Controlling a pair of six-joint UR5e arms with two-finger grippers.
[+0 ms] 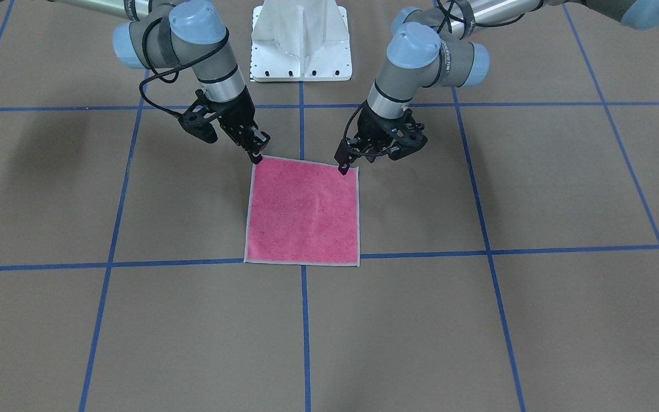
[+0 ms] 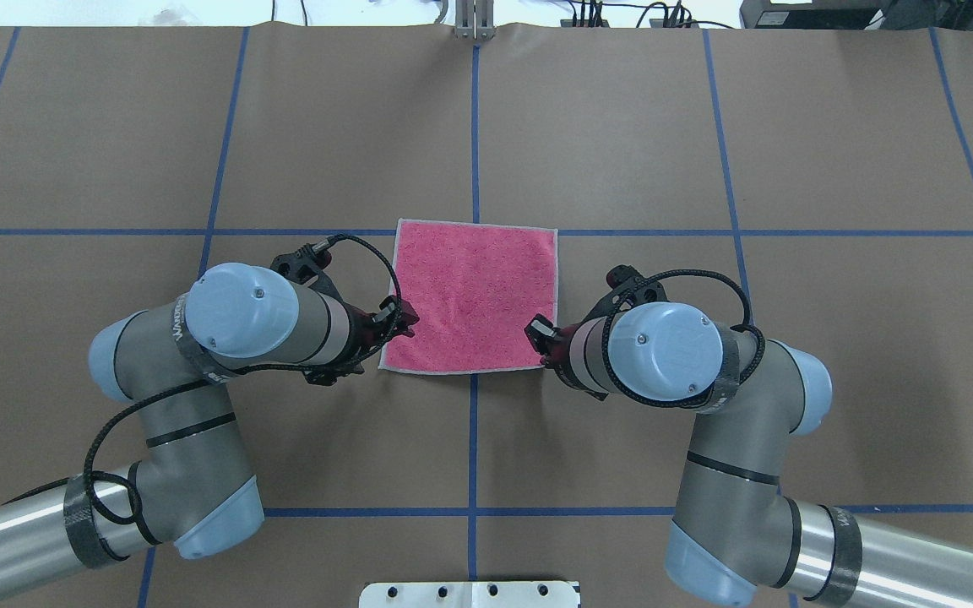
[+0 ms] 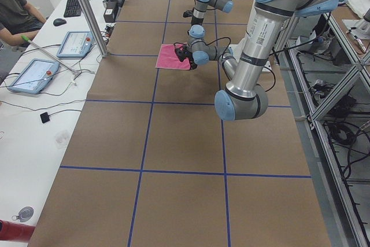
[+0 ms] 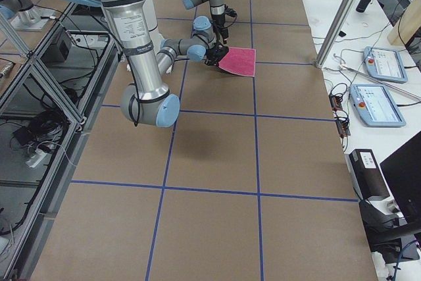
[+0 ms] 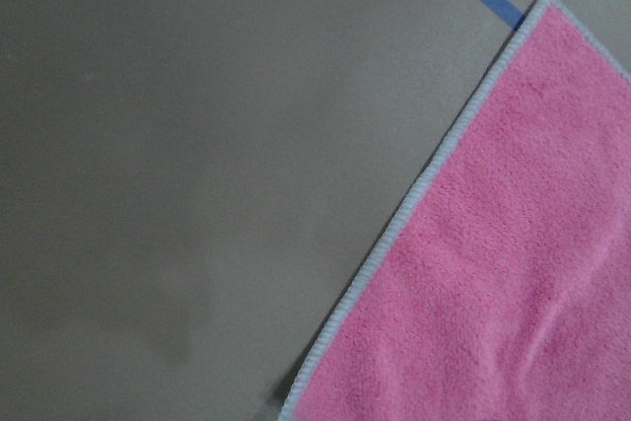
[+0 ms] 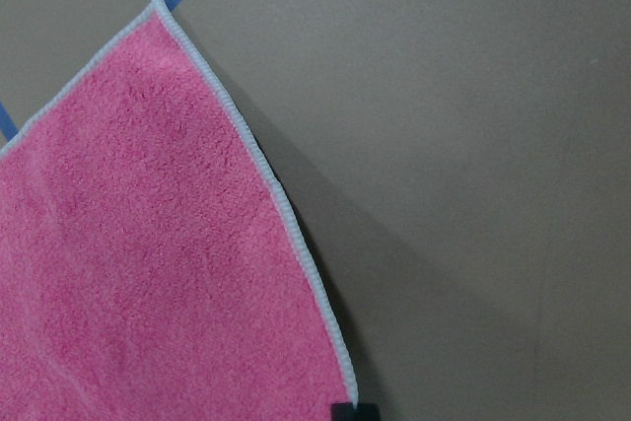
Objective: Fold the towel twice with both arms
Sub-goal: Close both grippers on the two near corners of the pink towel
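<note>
**A:** While the table (image 2: 622,127) looks roomy enough, where might this go wrong?

**B:** I'd start with the arms. The left arm (image 2: 199,439) and the right arm (image 2: 731,422) lean in toward each other from either side. If one carries faster than the other, the first fold probably lands skewed.

**A:** And the towel (image 2: 474,295)?

**B:** It lies flat, pink face up, mid-table. It straddles one of the blue tape lines (image 2: 474,127), with its far edge along another. Terry cloth is limp, so it may sag or drag between the two holds.

**A:** The grips?

**B:** The right gripper (image 1: 257,157) appears to have its fingers pressed together, pinching the edge nearest the robot at one corner; the left gripper is still open, closing near the other. The left one sits slightly inboard of its corner, so that tip could flop loose. The right one's bite looks shallow, and a slip would drop the edge mid-fold.
</note>
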